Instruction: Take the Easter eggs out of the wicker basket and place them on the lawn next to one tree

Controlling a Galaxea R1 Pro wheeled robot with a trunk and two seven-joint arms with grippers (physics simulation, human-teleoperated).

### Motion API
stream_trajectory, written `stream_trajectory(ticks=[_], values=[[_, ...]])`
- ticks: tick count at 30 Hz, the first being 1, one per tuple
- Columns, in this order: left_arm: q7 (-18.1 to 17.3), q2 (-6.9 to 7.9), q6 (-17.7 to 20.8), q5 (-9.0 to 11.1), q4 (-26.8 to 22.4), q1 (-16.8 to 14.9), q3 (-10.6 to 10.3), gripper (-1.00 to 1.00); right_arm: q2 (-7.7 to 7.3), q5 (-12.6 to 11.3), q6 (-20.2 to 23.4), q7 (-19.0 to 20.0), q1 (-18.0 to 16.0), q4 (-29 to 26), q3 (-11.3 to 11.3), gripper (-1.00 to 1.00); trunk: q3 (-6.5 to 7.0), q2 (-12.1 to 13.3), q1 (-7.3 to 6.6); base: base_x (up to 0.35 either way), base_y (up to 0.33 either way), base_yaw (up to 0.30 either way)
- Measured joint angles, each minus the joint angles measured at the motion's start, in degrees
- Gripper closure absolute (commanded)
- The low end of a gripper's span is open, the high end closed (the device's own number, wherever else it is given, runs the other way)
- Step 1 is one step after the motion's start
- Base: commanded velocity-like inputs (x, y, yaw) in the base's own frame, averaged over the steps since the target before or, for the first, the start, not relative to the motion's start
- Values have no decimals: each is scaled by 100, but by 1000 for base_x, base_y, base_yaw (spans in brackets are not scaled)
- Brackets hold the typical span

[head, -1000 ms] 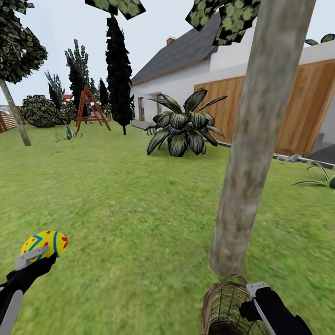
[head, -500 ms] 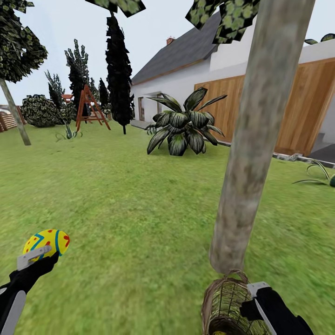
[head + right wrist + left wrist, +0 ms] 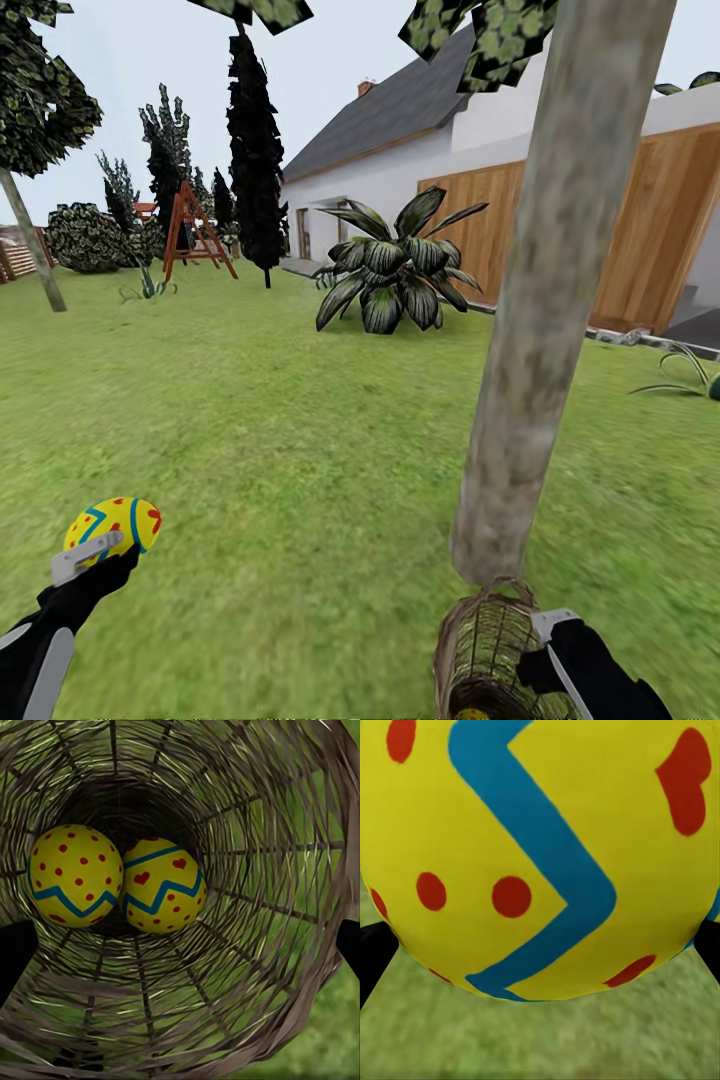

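Gripping a glossy egg (image 3: pixel 113 527), left jaws; right jaws open over the woven basket (image 3: pixel 490 655), 2 eggs (image 3: pixel 118 880) inside.

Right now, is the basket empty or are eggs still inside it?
Not empty. Two eggs lie side by side at the bottom of the basket. A third egg is out, in the left gripper.

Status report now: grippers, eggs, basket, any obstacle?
Left gripper shut on one egg above the lawn. Right gripper open above the wicker basket, two eggs inside. Tree trunk just ahead; nothing in the way.
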Motion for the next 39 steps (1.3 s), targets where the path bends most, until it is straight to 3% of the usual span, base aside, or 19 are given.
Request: stream_trajectory(ticks=[39], values=[[-59,-54,-10,9,8,0,-45,100,34,11,8,-9,1,-9,5,-100,-700,-1564,857,0,0,0]])
